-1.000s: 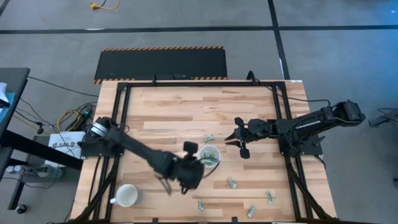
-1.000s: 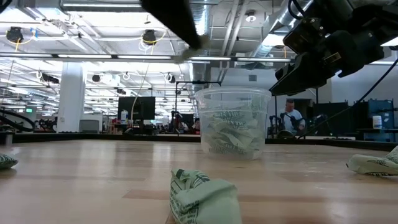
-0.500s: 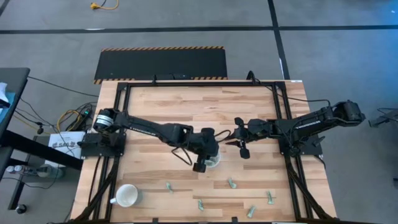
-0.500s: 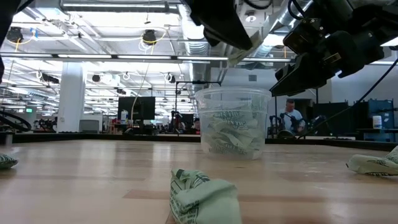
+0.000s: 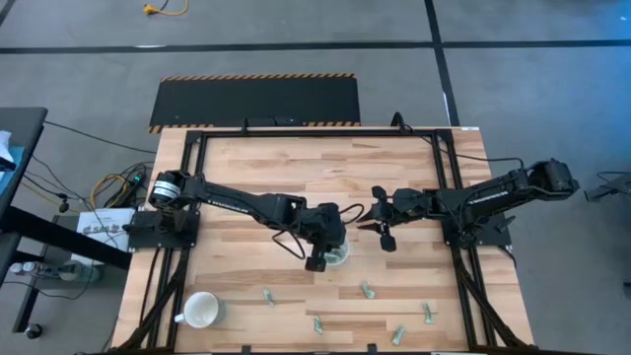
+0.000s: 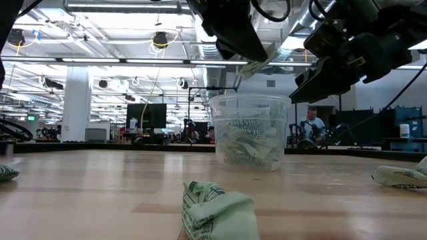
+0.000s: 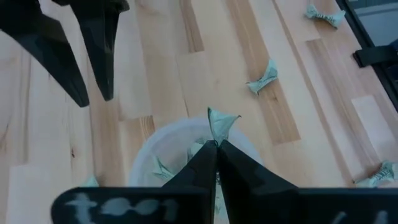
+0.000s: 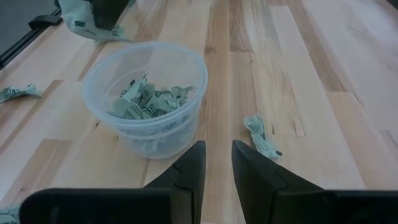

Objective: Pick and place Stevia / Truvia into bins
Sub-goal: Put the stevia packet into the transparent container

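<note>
The clear plastic cup (image 5: 338,256) stands on the table's middle with several crumpled green-and-white Stevia sachets (image 8: 149,102) inside it. My left gripper (image 7: 216,144) hangs just above the cup (image 7: 149,155), shut on one sachet (image 7: 221,123); the low view shows that sachet (image 6: 257,65) over the cup's rim (image 6: 250,99). My right gripper (image 8: 217,165) waits to the right of the cup (image 8: 146,93), low over the table, open with nothing between its fingers. Loose sachets (image 5: 367,290) lie flat on the wood nearer the front edge. My left gripper pinches the sachet's near end (image 7: 216,138) between its two fingertips. The fingers slant downward, coming from the table's left. The rest of the sachet sticks out past the fingertips, crumpled, lifted clear above the cup's opening.
A white mug (image 5: 201,311) stands at the near left. More sachets lie near the front edge (image 5: 317,323) (image 5: 398,335) (image 5: 428,313) (image 5: 268,295). One sachet (image 8: 260,134) lies beside the cup on my right gripper's side. Black frame rails (image 5: 192,168) run along the table's sides.
My left gripper, shut on the sachet, has swung from the cup's near-left side toward the far and right edges until it hangs over the cup, its wrist turning on the way. In the last half second it has barely moved.
</note>
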`<state>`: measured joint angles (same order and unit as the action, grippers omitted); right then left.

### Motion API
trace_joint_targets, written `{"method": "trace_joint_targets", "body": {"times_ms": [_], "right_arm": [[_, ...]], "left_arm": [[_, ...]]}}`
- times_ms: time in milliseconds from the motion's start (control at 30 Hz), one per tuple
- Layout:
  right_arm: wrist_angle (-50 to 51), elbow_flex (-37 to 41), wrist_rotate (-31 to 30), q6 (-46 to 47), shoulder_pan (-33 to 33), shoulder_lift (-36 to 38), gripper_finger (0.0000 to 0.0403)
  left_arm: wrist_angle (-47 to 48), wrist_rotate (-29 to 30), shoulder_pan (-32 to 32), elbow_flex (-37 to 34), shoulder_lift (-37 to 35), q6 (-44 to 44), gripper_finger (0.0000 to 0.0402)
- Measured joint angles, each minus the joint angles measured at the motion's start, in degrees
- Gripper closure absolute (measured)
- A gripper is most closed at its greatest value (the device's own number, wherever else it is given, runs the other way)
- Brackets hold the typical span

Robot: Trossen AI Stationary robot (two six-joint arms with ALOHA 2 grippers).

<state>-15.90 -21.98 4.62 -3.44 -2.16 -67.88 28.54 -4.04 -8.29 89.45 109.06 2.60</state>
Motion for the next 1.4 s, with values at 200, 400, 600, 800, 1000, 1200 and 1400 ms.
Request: {"method": "trace_joint_targets", "body": {"times_ms": [200, 400, 600, 800, 1000, 1200, 1400], "right_arm": [[0.0, 0.0, 0.0, 0.0, 0.01, 0.0, 0.0332], [0.0, 0.0, 0.0, 0.0, -0.02, 0.0, 0.0332], [0.0, 0.0, 0.0, 0.0, -0.02, 0.02, 0.0332], [0.0, 0.0, 0.01, -0.01, -0.02, 0.02, 0.0332], [0.0, 0.0, 0.0, -0.02, 0.0, 0.02, 0.0332], [-0.04, 0.0, 0.0, -0.02, 0.0, 0.02, 0.0332], [-0.25, 0.0, 0.0, -0.02, -0.01, 0.02, 0.0332]], "left_arm": [[0.42, 2.4, 0.02, 0.0, 0.0, -2.33, 0.0367], [1.13, 5.32, 0.04, 0.0, 0.0, -3.03, 0.0311], [12.75, 3.69, -0.37, 3.01, -0.02, -8.45, 0.0281], [22.62, 2.16, -5.08, 4.72, -0.02, -15.89, 0.0281], [25.22, 9.49, -15.6, 4.08, 0.02, -19.94, 0.029], [25.23, 13.6, -24.81, 4.07, 0.02, -17.91, 0.0294], [25.15, 13.45, -28.83, 4.0, 1.22, -15.08, 0.029]]}}
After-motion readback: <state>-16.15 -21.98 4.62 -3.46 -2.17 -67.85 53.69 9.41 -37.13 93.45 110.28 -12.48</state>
